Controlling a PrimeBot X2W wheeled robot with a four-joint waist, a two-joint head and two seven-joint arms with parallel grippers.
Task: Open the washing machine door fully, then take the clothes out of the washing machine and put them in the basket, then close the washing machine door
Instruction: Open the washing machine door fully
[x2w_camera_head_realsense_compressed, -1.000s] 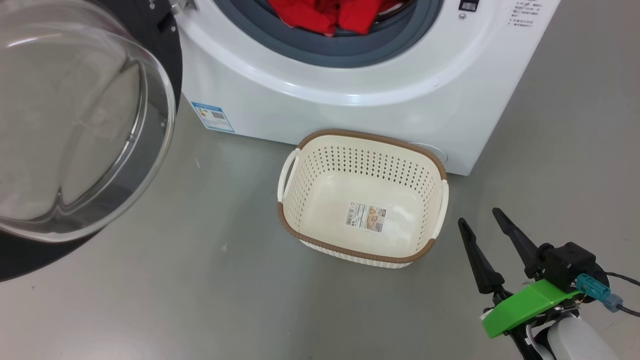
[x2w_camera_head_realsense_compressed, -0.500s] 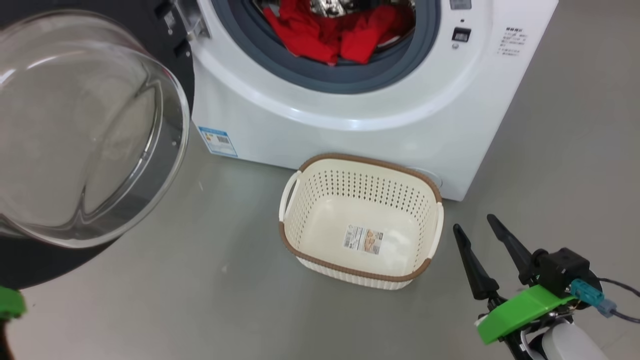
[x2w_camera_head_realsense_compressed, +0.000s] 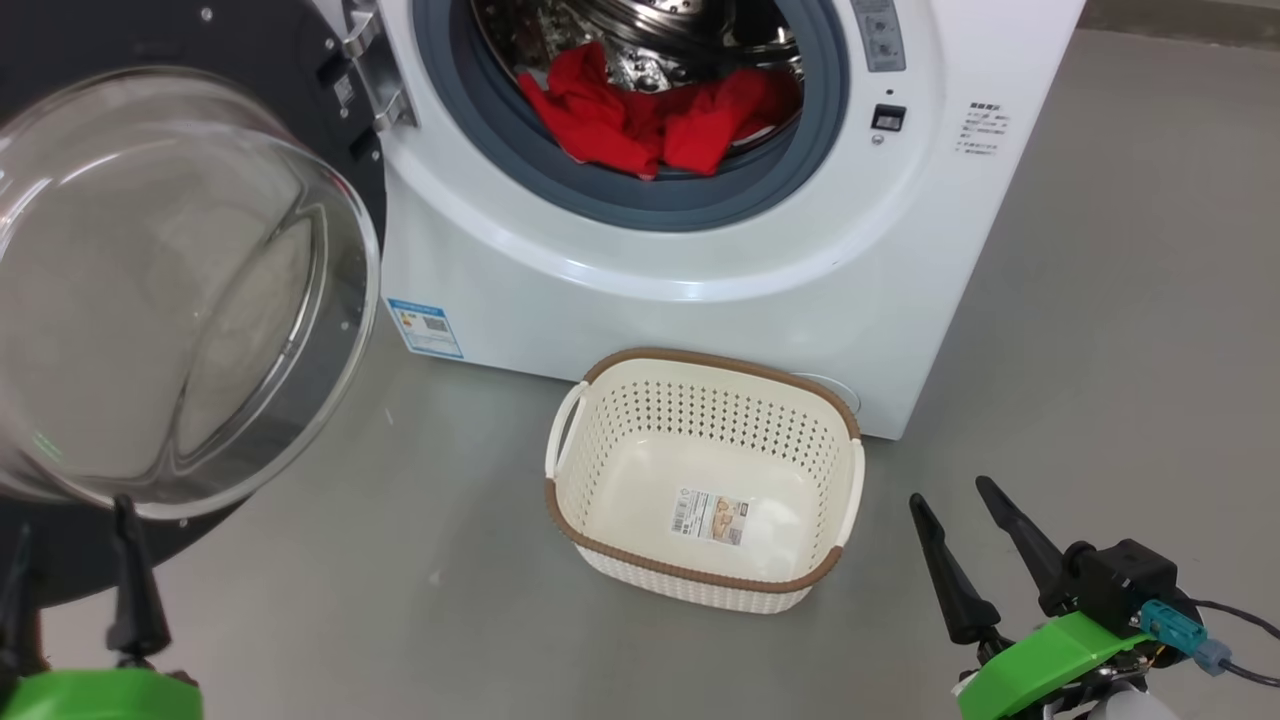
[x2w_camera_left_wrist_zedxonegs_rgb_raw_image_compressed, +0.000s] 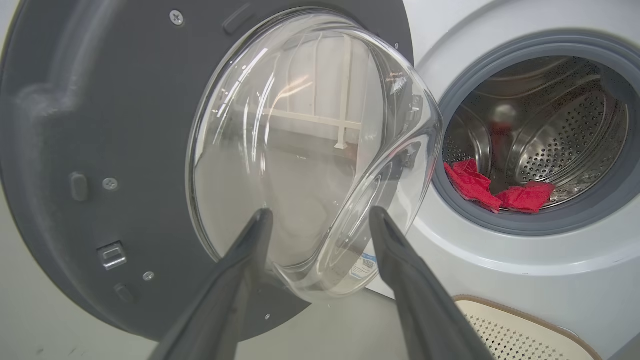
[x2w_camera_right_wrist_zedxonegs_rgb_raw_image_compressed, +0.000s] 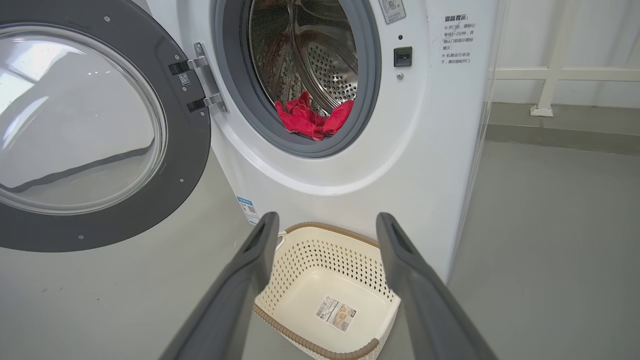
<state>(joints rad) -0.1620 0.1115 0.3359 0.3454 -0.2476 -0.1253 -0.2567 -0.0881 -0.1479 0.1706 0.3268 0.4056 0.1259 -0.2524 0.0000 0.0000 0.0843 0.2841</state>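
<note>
Inside the washer (x2w_camera_head_realsense_compressed: 700, 300), red clothes (x2w_camera_head_realsense_compressed: 640, 125) lie at the front of the drum (x2w_camera_head_realsense_compressed: 690, 25). The door (x2w_camera_head_realsense_compressed: 180, 290) hangs wide open on the left. The basket (x2w_camera_head_realsense_compressed: 700, 420) sits on the floor (x2w_camera_head_realsense_compressed: 1100, 300) by the washer. The left gripper (x2w_camera_head_realsense_compressed: 70, 515) and right gripper (x2w_camera_head_realsense_compressed: 948, 490) are both open, touching nothing.

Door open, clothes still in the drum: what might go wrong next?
The left gripper points at the washing machine door; swinging toward the drum may knock it. The clothes lie bunched on the seal, so one grab may leave some. The basket is small; a garment may drape over its rim.
</note>
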